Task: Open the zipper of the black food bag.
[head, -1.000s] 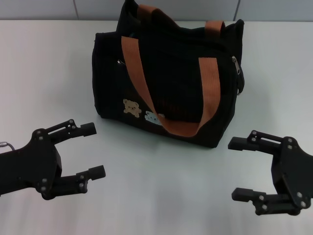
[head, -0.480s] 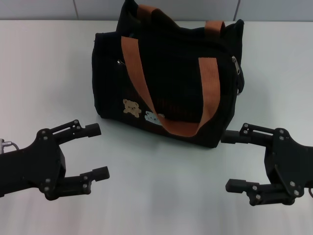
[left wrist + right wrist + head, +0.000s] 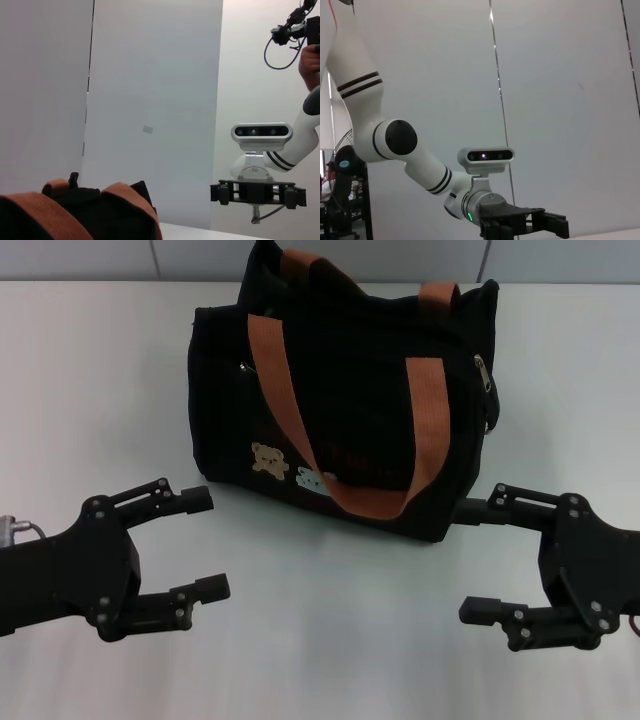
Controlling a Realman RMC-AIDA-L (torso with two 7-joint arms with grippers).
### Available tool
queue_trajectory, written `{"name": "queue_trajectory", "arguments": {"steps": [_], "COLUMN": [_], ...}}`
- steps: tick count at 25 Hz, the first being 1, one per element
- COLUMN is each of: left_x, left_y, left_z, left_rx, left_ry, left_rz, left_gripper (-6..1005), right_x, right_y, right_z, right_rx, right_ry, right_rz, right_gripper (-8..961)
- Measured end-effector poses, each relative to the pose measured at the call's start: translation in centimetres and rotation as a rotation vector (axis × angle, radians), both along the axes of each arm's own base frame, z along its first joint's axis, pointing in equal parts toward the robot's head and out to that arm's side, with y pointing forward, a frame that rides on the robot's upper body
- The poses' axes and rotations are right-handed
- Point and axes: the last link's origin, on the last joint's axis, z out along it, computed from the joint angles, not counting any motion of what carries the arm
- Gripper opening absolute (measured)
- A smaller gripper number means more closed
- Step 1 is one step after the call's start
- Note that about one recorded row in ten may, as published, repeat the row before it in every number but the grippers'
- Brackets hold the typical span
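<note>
The black food bag (image 3: 345, 400) stands upright at the table's middle, with two orange-brown strap handles (image 3: 280, 390) and bear patches (image 3: 270, 460) on its front. The zipper's silver slider (image 3: 481, 366) shows at the bag's right end. My left gripper (image 3: 207, 543) hovers open in front of the bag's left corner, holding nothing. At the bag's lower right corner my right gripper (image 3: 472, 560) is open too, its upper finger close to the fabric. In the left wrist view, the bag's handles (image 3: 35, 212) fill the near corner, with the right gripper (image 3: 257, 194) beyond.
The white table (image 3: 90, 390) stretches around the bag on all sides, with a pale wall (image 3: 330, 258) behind. The right wrist view shows my left arm (image 3: 420, 170) against that wall.
Both grippers have drifted inward toward the bag. The right one moved left and slightly up to the bag's corner; the left one shifted a little right. The bag stayed still.
</note>
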Motion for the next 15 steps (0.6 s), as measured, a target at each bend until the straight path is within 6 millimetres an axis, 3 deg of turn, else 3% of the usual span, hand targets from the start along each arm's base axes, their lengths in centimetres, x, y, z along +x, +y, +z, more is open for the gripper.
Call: {"name": "queue_trajectory", "arguments": {"steps": [15], "left_x": [0.14], "left_y": [0.22], "left_z": [0.0], "left_rx": [0.009], "left_ry": [-0.005], "left_rz": [0.0], "left_gripper": [832], "right_x": [-0.33], "right_y": [0.58], "right_z": [0.12], "right_rx": [-0.007], "right_ry": [-0.01], "right_rz": [0.005], "right_gripper": [806]}}
